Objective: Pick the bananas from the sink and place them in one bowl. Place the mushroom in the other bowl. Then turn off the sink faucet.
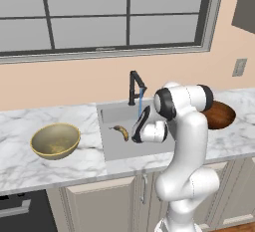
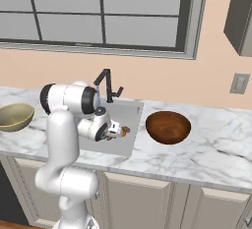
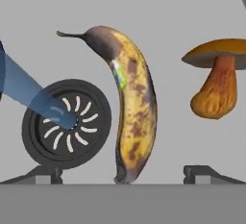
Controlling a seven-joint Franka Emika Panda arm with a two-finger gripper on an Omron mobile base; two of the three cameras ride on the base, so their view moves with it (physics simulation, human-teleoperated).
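Hand view shows the tool (image 3: 123, 175) spread wide, straddling a banana (image 3: 129, 107) on the sink (image 3: 168, 16) floor between drain (image 3: 67, 122) and mushroom (image 3: 216, 81) (descend centred, close across its middle), while both the brown bowl (image 2: 168, 127) and olive bowl (image 1: 55, 141) look empty.

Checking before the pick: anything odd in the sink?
Yes: the faucet runs onto the drain, with two brown-spotted bananas and a mushroom lying in the sink.

Marble counter (image 1: 60, 169): brassy bowl (image 1: 55, 140) left, brown bowl (image 2: 168, 127) right; sink (image 3: 182, 6) floor: two bananas, mushroom (image 3: 218, 81)
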